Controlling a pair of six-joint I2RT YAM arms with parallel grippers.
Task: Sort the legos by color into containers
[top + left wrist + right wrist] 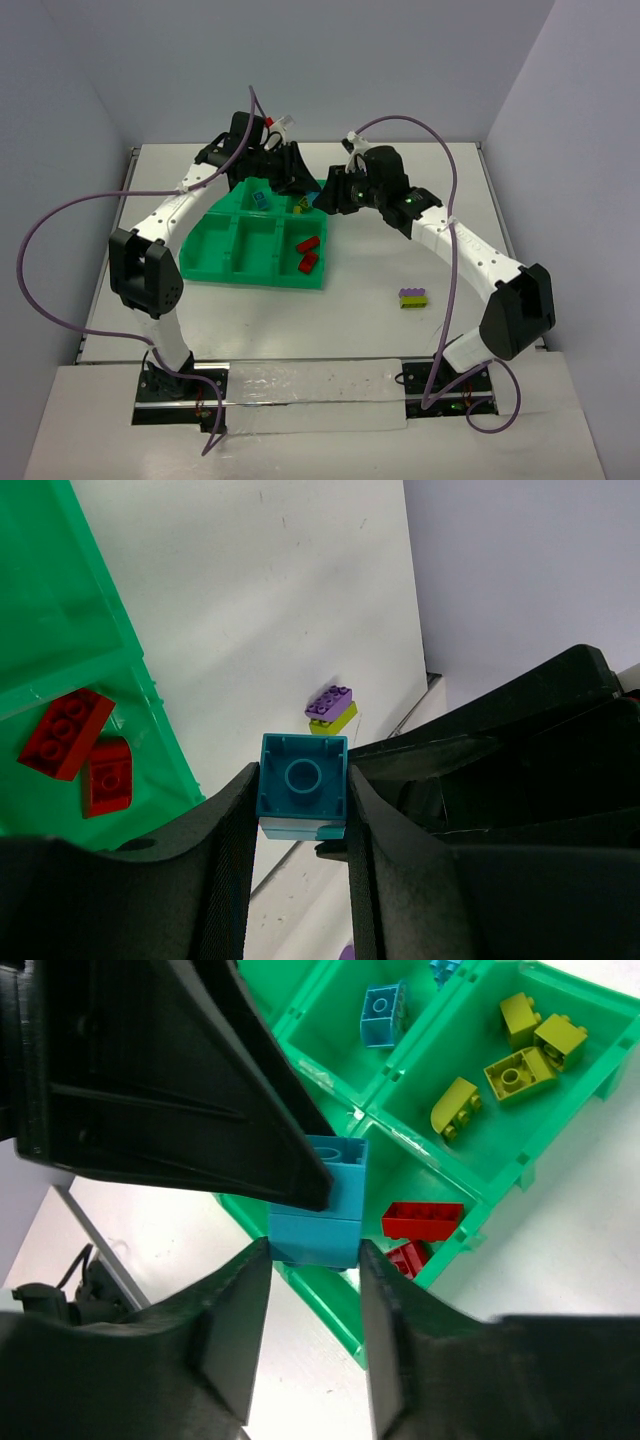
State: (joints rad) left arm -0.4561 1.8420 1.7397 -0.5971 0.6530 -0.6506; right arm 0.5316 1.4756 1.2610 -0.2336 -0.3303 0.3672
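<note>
Two stacked cyan legos hang above the far right part of the green tray. My left gripper is shut on the stack, and my right gripper is shut on it from the other side. In the top view the left gripper and the right gripper meet tip to tip there. Two red legos lie in the near right compartment, several yellow-green legos in the far right one, and a cyan lego in the far middle one.
A purple lego stacked on a yellow-green one sits on the white table to the right of the tray; it also shows in the left wrist view. Grey walls close the table at the back and sides.
</note>
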